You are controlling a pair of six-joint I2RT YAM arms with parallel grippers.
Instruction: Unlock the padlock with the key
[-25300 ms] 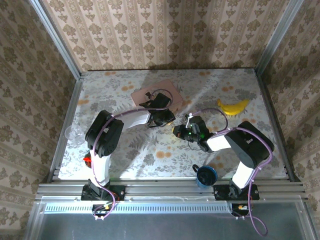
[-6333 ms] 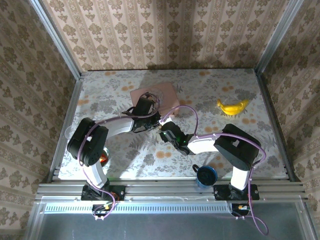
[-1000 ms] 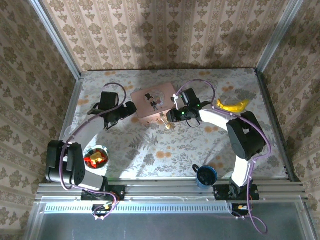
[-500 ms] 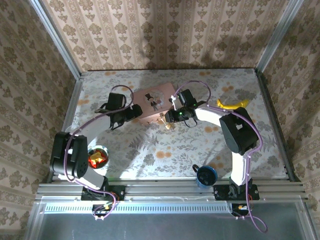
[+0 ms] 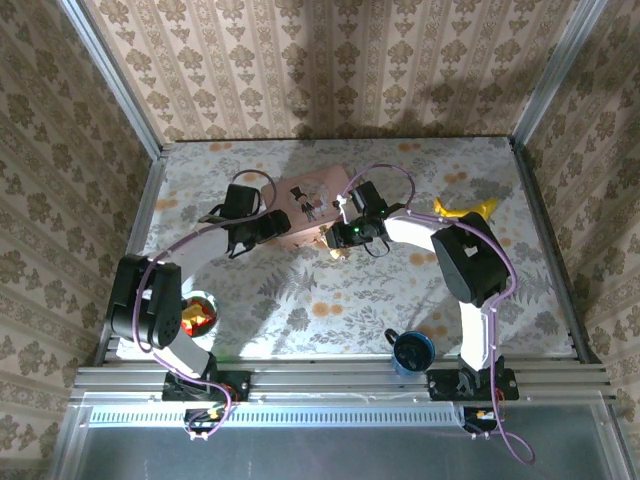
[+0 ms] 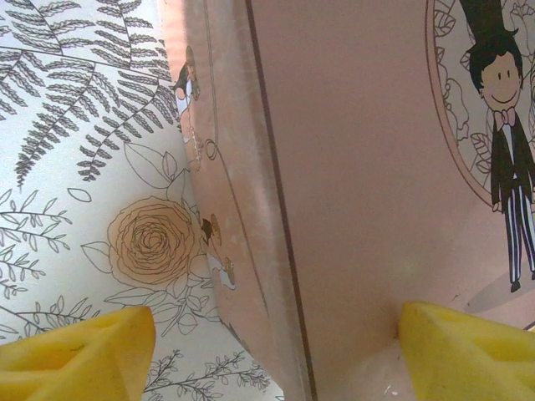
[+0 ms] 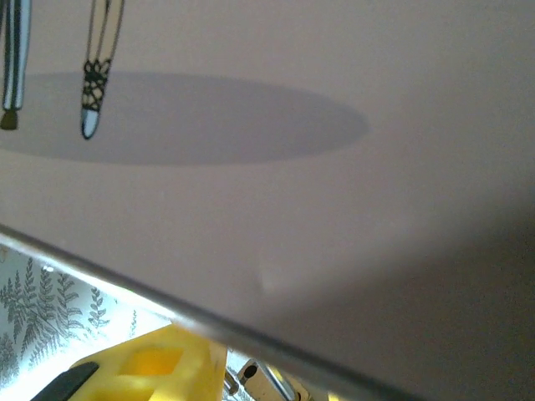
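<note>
Damask wallpaper, floral tabletop

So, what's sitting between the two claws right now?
The pink box. In the top view the left claw is at its left side and the right claw at its right near corner.

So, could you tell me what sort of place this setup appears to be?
Probably a robot test cell dressed like a home: wallpaper on the walls between aluminium posts, a floral-covered table, and a left arm and right arm bolted to a rail at its near edge.
</note>
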